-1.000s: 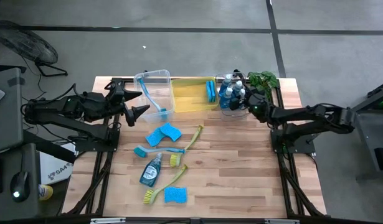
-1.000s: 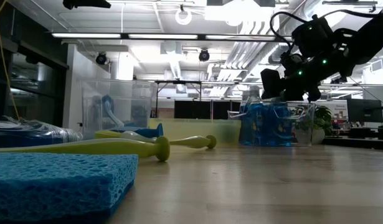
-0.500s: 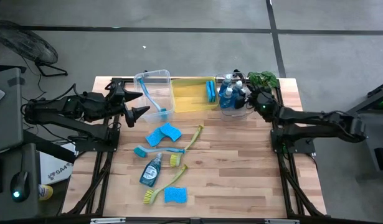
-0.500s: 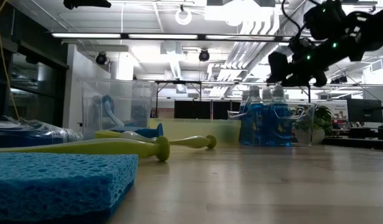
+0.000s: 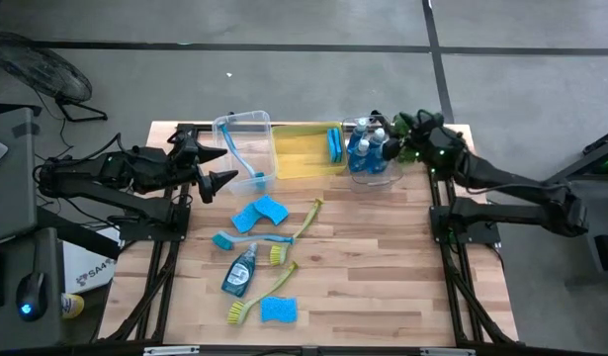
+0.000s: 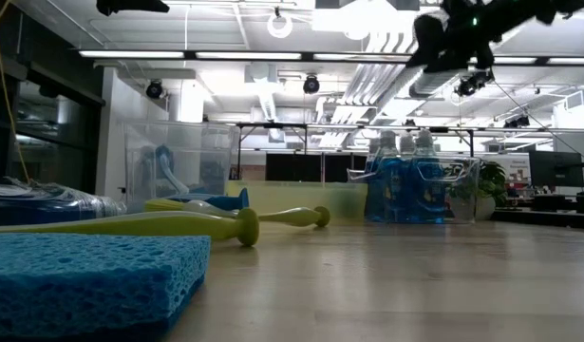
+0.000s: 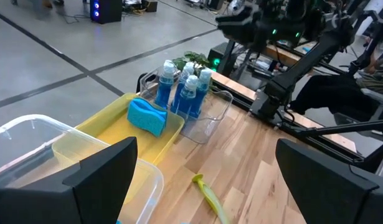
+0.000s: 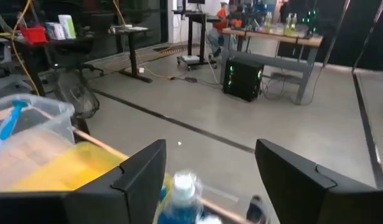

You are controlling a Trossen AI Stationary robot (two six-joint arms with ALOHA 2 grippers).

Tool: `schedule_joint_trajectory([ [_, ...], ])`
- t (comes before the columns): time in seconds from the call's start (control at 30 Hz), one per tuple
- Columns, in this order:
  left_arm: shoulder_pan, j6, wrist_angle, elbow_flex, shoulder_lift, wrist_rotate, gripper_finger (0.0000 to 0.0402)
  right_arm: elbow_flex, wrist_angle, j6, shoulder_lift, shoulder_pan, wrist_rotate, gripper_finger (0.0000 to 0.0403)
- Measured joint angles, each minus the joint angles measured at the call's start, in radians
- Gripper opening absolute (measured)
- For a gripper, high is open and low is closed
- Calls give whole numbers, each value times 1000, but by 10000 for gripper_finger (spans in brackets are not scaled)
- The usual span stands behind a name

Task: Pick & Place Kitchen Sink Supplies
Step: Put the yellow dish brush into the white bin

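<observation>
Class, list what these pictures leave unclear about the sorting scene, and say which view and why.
- Bottle label: high view, too small to read.
- Number of bottles in the clear bin: high view, they crowd together beside the right gripper.
- Nearest sponge: low view, cut off by the edge.

Soap bottles (image 7: 184, 87) stand in a clear bin (image 7: 211, 118) beside a yellow bin (image 7: 110, 134) holding a sponge (image 7: 147, 116).
</observation>
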State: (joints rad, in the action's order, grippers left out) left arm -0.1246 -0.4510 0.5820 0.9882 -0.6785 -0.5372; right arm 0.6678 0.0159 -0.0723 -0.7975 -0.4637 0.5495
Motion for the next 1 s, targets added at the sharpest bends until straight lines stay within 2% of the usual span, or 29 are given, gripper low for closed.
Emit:
schedule_joint_trajectory([
  [0.23,0,-11,12,0,0,0,376,175,126,5,1,0,-44,241],
  [0.5,0,-21,21,0,0,9,376,272,182,-38,-5,5,-298,241],
  [0.63,0,-29,20,0,0,8,376,283,178,-38,-16,55,-386,241],
  [0.8,0,-29,19,0,0,9,376,287,109,-14,-51,165,-409,241],
  [1.0,0,-32,19,0,0,9,376,287,63,122,-170,299,-391,241],
])
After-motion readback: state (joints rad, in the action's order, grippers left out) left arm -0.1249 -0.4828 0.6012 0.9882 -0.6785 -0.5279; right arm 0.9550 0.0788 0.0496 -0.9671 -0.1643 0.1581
